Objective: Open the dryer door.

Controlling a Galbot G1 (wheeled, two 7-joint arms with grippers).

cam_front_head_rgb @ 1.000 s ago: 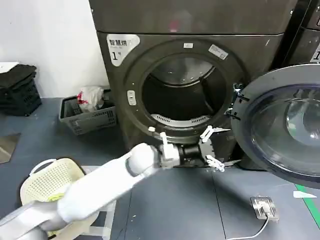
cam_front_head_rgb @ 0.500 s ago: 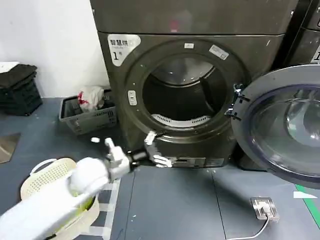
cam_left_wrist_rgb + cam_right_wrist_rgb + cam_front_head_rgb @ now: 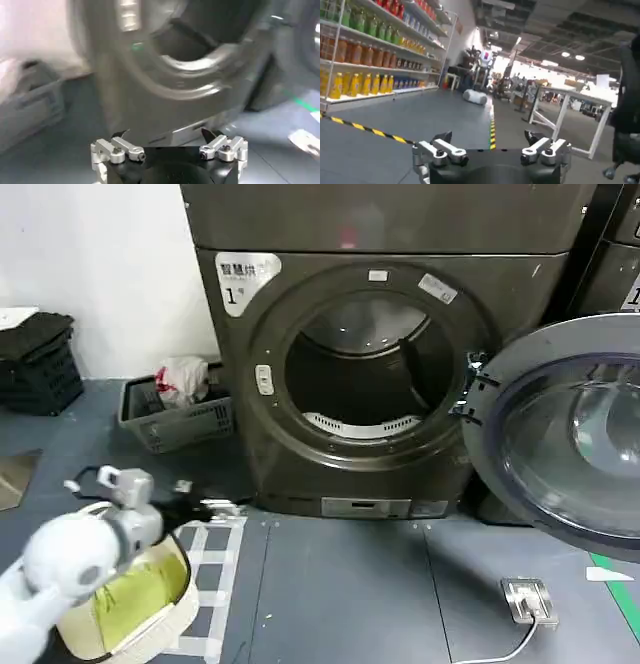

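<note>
Dryer door (image 3: 565,444) swung wide right, inner face outward; left claw (image 3: 205,507) spread, empty.

1. Head view: even, fairly bright indoor light is falling from above; the white wall (image 3: 100,274) is reading soft and flat, with no hard shadows on the grey floor (image 3: 340,594).
2. The dryer drum (image 3: 362,374) is sitting dark inside, its upper inner wall catching a pale sheen.
3. The dryer door (image 3: 565,439) is showing glare: hazy reflections are spreading across its tinted glass.
4. The left arm (image 3: 60,559) is smearing with motion blur at lower left.
5. Left wrist view: the background is streaking heavily, while the left gripper (image 3: 170,150) is staying sharp.
6. Right wrist view: ceiling lamps (image 3: 550,62) are blooming bright; the right gripper (image 3: 492,150) is staying crisp.
</note>
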